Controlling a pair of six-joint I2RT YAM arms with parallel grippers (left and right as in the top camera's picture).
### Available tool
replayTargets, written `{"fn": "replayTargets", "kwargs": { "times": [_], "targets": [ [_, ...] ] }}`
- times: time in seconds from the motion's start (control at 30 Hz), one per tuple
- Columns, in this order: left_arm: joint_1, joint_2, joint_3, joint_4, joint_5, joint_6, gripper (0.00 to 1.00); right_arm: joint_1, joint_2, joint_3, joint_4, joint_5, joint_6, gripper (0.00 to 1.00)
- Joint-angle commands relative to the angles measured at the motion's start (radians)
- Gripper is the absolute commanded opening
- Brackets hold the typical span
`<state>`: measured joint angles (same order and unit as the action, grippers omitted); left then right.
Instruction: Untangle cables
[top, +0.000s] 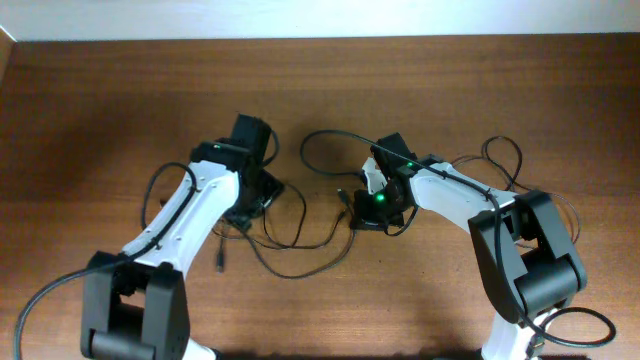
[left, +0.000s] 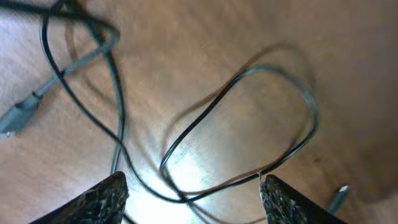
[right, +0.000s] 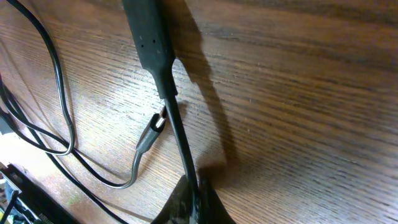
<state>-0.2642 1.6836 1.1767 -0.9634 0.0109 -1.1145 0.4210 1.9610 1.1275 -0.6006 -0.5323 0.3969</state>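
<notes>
Several thin black cables (top: 300, 235) lie in loose loops on the brown table between the two arms. My left gripper (top: 250, 205) hangs open just above them; in the left wrist view its fingertips (left: 193, 196) straddle crossing strands and one wide loop (left: 249, 124), touching nothing. My right gripper (top: 375, 205) is shut on a black cable just behind its long plug (right: 149, 37), with the cord (right: 180, 137) running into the closed jaws (right: 194, 202). A smaller silver-tipped plug (right: 151, 130) lies on the table beside it.
More thin cable loops (top: 500, 160) lie at the right, behind the right arm. A grey plug (left: 15, 115) lies at the left of the left wrist view. Thick black arm cables run by both bases (top: 40, 300). The table's far edge meets a white wall (top: 320, 20).
</notes>
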Motion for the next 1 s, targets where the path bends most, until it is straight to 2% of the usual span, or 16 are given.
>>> {"fn": "replayTargets", "kwargs": {
  "times": [0.0, 0.17, 0.2, 0.27, 0.43, 0.6, 0.67, 0.8, 0.87, 0.97],
  "targets": [
    [-0.056, 0.0, -0.078, 0.018, -0.007, -0.031, 0.71, 0.005, 0.043, -0.025, -0.001, 0.087, 0.005, 0.05],
    [-0.09, 0.0, -0.187, 0.091, -0.008, -0.132, 0.59, 0.005, 0.043, -0.025, -0.002, 0.087, 0.005, 0.05],
    [-0.089, 0.0, -0.205, 0.122, -0.008, -0.132, 0.58, 0.005, 0.043, -0.025, -0.002, 0.087, 0.005, 0.05],
    [-0.09, 0.0, -0.249, 0.204, -0.007, -0.132, 0.5, 0.005, 0.043, -0.025, -0.002, 0.087, 0.005, 0.05],
    [-0.09, 0.0, -0.313, 0.281, -0.008, -0.132, 0.46, 0.005, 0.043, -0.025, -0.002, 0.087, 0.005, 0.05],
    [-0.09, 0.001, -0.324, 0.32, -0.027, -0.132, 0.18, 0.005, 0.043, -0.025, -0.002, 0.084, 0.005, 0.05],
    [-0.09, 0.001, -0.325, 0.319, -0.027, -0.131, 0.0, 0.005, 0.043, -0.025, -0.001, 0.084, 0.005, 0.05],
    [-0.089, -0.002, -0.323, 0.324, -0.005, -0.111, 0.0, 0.005, 0.043, -0.025, 0.002, 0.081, 0.005, 0.05],
    [-0.076, -0.024, -0.296, 0.323, 0.045, -0.035, 0.0, 0.005, 0.043, -0.025, 0.002, 0.08, 0.005, 0.05],
    [-0.039, -0.14, -0.195, 0.322, 0.174, 0.157, 0.0, 0.005, 0.043, -0.025, 0.002, 0.08, 0.005, 0.05]
  ]
}}
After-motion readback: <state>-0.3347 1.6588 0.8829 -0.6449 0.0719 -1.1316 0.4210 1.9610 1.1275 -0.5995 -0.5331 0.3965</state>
